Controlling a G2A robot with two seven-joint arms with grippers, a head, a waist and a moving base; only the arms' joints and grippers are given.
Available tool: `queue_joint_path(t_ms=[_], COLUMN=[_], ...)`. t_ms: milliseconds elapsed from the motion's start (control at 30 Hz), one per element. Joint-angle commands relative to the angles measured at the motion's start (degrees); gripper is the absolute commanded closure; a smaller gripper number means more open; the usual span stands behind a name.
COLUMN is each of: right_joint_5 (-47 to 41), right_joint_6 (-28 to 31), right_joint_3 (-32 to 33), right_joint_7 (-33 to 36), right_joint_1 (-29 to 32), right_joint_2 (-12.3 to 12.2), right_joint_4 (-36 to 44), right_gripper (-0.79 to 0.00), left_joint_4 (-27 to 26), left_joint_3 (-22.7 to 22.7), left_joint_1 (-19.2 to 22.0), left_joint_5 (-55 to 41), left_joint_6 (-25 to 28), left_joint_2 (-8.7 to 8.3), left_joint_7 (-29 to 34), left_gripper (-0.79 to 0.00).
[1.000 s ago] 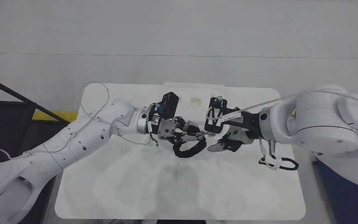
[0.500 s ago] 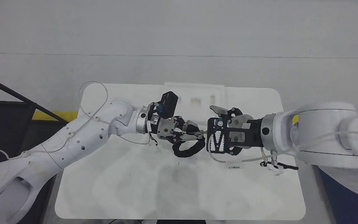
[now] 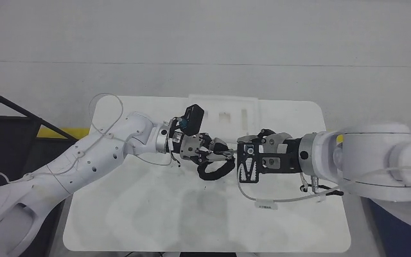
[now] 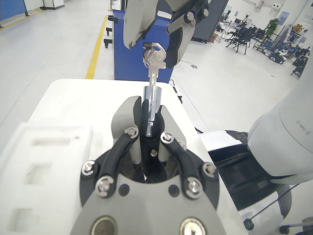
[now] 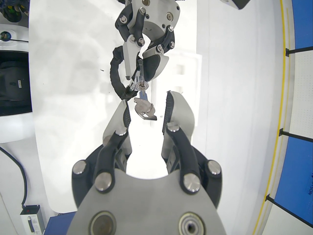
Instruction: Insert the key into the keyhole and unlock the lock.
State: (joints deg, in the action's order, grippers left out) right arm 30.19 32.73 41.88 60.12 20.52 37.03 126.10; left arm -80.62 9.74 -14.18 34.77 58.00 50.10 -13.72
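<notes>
Over the middle of the white table point(image 3: 128, 218) the two grippers meet nose to nose, the left arm on the 9 o'clock side and the right arm on the 3 o'clock side. The left gripper point(image 3: 220, 153) is clamped on a chrome cylinder lock point(image 4: 152, 96), whose barrel sticks out past the fingertips and points towards 3 o'clock. A black cable loop point(image 3: 212, 172) hangs from the lock towards 6 o'clock. A silver key point(image 4: 154, 58) with a flat, patterned head sits with its blade in the keyhole at the barrel's end face. The right gripper point(image 5: 146, 99) is partly open, and the key's head lies in the gap between its two fingers. Seen from the left wrist, the head lies right against the black ribbed pad of one finger point(image 4: 174, 47), while the other finger stands apart from it; whether that pad presses the key cannot be told. A white foam tray point(image 3: 225, 110) with rectangular pockets rests at the table's 12 o'clock edge.
</notes>
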Motion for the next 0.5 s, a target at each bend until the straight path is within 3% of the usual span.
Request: queue_joint_path(t_ms=[0, 300, 367, 433, 467], right_joint_5=[0.5, 2.2, 2.1, 2.1, 2.1], right_joint_6=[0.3, 1.7, 1.6, 1.6, 1.6], right_joint_3=[-0.1, -1.1, -1.1, -1.1, -1.1], right_joint_7=[0.1, 1.6, 1.7, 1.8, 1.9], right_joint_1=[-0.2, -0.8, -0.9, -0.8, -0.8], right_joint_2=[0.2, 1.0, 1.1, 1.2, 1.2], right_joint_4=[0.2, 0.9, 1.0, 1.0, 1.0], right_gripper=[-0.256, -0.231, -0.179, -0.018, 0.000], left_joint_4=[0.0, 0.0, 0.0, 0.0, 0.0], left_joint_3=[0.0, 0.0, 0.0, 0.0, 0.0], left_joint_1=[0.0, 0.2, 0.1, 0.2, 0.2], left_joint_5=[-0.1, -0.5, -0.6, -0.6, -0.6], left_joint_6=[0.0, 0.0, 0.0, 0.0, 0.0], left_joint_2=[0.01, 0.12, 0.14, 0.16, 0.17], left_joint_7=[0.2, 0.4, 0.4, 0.5, 0.5], left_gripper=[0.000, 0.000, 0.000, 0.000, 0.000])
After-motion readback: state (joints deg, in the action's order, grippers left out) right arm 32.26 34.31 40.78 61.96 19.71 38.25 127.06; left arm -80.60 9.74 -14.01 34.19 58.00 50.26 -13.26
